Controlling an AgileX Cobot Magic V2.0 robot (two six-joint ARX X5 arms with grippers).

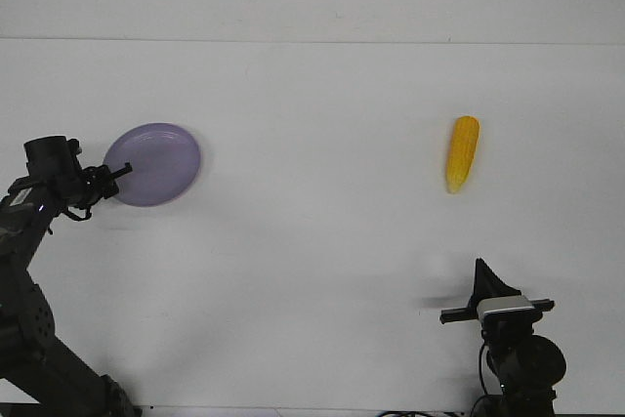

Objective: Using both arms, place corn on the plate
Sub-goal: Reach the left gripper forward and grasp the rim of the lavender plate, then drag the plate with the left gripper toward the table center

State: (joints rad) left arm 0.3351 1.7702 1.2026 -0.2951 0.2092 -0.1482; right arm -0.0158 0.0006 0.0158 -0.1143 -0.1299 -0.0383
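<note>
The lavender plate (156,161) is at the left of the white table. My left gripper (115,176) is at the plate's left rim, with its fingers closed on the rim. The yellow-orange corn (462,152) lies at the right of the table, pointed end toward me, with nothing touching it. My right gripper (480,271) is near the front edge, well short of the corn. Its fingers are together in one black point and hold nothing.
The white table (312,241) stretches between the plate and the corn. The right arm's grey-white camera block (506,308) sits just behind its fingers. The left arm (29,290) rises along the left edge.
</note>
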